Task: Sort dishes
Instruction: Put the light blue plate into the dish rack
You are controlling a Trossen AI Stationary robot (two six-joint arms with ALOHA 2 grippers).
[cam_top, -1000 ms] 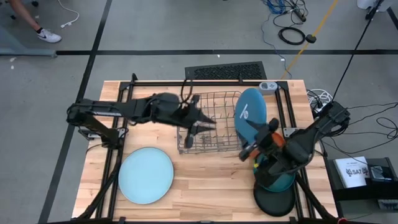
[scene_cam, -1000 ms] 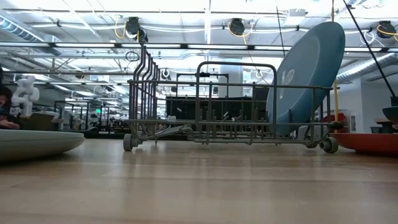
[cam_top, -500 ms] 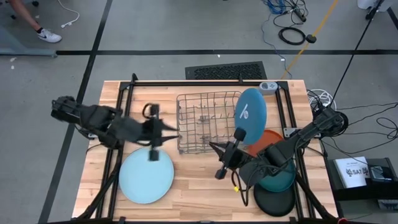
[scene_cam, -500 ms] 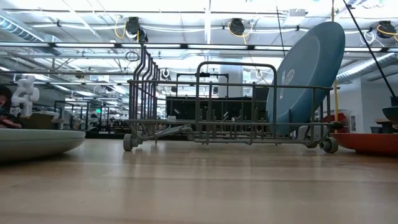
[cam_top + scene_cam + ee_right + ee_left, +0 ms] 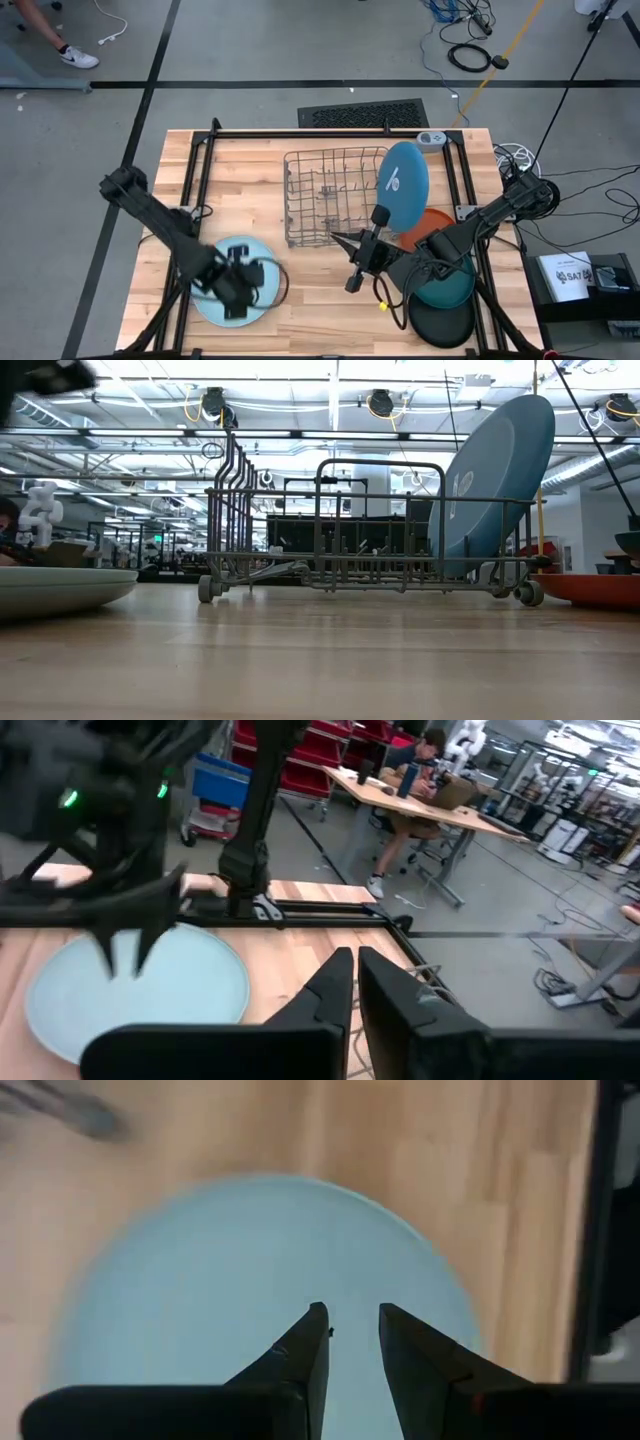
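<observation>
Now | left pincer slightly apart, hovering over pale blue plate | right pincer together

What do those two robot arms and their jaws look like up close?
Both arms are dark, nearly black, thin and jointed. The left gripper ends in two flat, tapered black fingers; the right gripper looks the same. A yellow-tipped cable hangs beneath the right arm.

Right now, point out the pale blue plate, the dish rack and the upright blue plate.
pale blue plate (image 5: 262, 262), high view, bare rim.
dish rack (image 5: 318, 196), high view, wire floor.
upright blue plate (image 5: 500, 470), low view, its face.
</observation>
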